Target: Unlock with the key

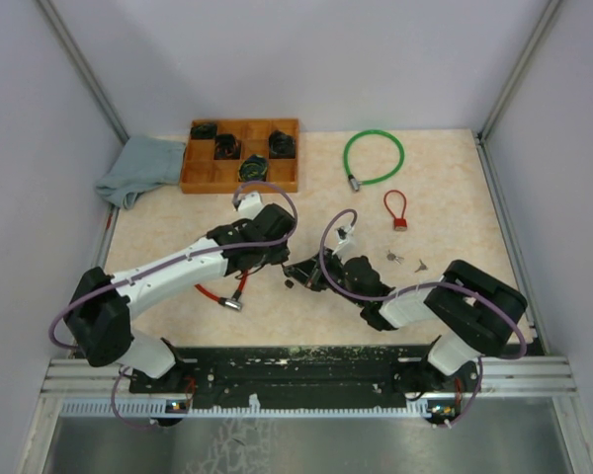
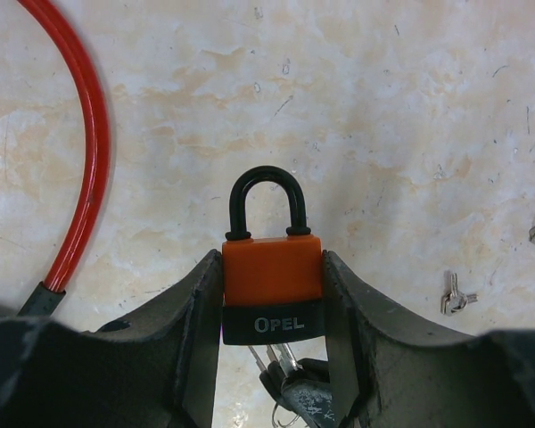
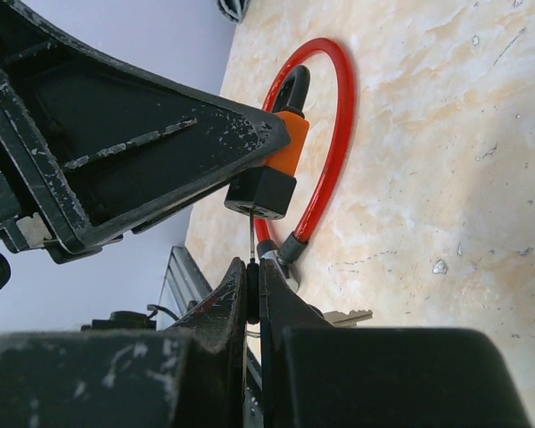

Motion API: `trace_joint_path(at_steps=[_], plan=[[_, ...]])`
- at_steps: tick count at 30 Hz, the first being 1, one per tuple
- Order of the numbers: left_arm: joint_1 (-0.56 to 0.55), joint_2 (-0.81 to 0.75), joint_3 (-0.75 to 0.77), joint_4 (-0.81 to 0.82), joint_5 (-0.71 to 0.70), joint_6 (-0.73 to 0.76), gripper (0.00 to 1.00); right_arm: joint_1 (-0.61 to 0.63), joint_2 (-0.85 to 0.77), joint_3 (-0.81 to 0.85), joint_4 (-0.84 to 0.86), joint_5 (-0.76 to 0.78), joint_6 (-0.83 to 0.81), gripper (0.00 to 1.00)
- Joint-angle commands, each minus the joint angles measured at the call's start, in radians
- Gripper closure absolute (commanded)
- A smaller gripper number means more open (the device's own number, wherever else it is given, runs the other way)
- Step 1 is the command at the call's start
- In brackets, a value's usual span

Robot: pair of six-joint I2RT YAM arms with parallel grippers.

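Left of the orange padlock (image 2: 272,278), a red cable (image 2: 91,152) is seen lying in a loop on the table (image 2: 410,134); it is not touched by either arm.

The left gripper (image 2: 272,260) is clamped on the orange padlock, with the body pinched between the two fingers (image 2: 201,303). The black base points towards the wrist and the shackle (image 2: 267,174) points away. Both shackle legs are seated in the body, so the lock is judged not yet open.

At the base of the orange padlock, a key (image 3: 251,234) is held in the tightly closed right gripper (image 3: 253,272). Its thin blade runs straight up into the keyway. How deep it sits cannot be told.

Right of the orange padlock, spare keys (image 2: 456,296) lie loose on the table, well apart from it.

Status: lock grasped and key presented, apparently inserted. Remaining, as judged: the key is to be turned and the shackle released.
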Motion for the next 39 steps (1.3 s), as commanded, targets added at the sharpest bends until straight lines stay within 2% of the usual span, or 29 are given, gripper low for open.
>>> trace_joint_path(at_steps=[1, 14, 39], plan=[[-0.018, -0.041, -0.004, 0.027, -0.046, -0.005, 1.00, 0.009, 0.014, 0.021, 0.086, 0.012, 0.019, 1.00], [-0.038, -0.059, -0.022, 0.040, -0.099, -0.007, 1.00, 0.009, -0.022, -0.012, 0.066, 0.066, 0.028, 1.00], [-0.052, -0.071, -0.038, 0.043, -0.136, -0.055, 1.00, 0.009, -0.021, -0.013, 0.057, 0.074, 0.069, 1.00]])
